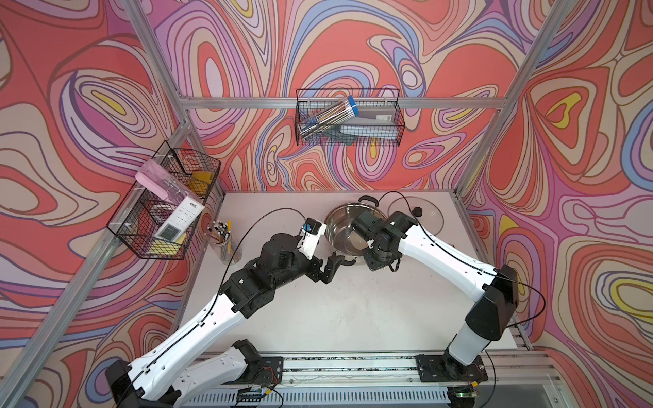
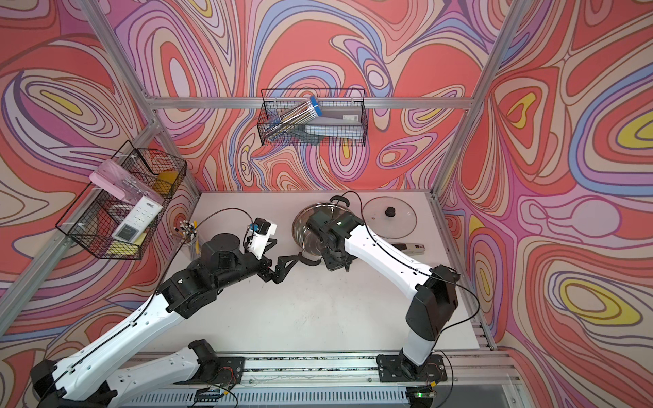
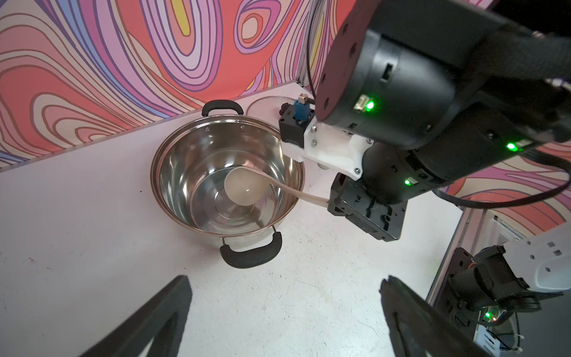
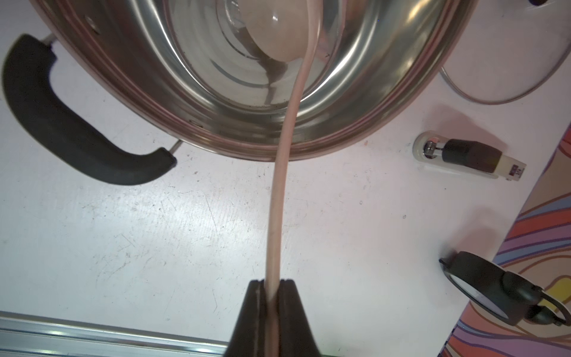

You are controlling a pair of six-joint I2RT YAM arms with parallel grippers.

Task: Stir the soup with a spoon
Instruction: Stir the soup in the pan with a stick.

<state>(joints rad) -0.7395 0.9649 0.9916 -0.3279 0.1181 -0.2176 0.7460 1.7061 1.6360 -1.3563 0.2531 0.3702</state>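
The spoon (image 4: 278,201) is being pinched far up its handle by the right gripper (image 4: 272,284) so its bowl is being dipped low inside the steel pot (image 3: 173,173) for stirring, while the left gripper (image 3: 284,279) is being parked spread wide, empty, just beside it, probably for clearance.

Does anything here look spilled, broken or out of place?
Nothing looks spilled or broken. One oddity: the right hand holds a cream plastic ladle in a shiny steel pot that shows no soup, at most clear liquid. The round glass lid lies flat beside it.
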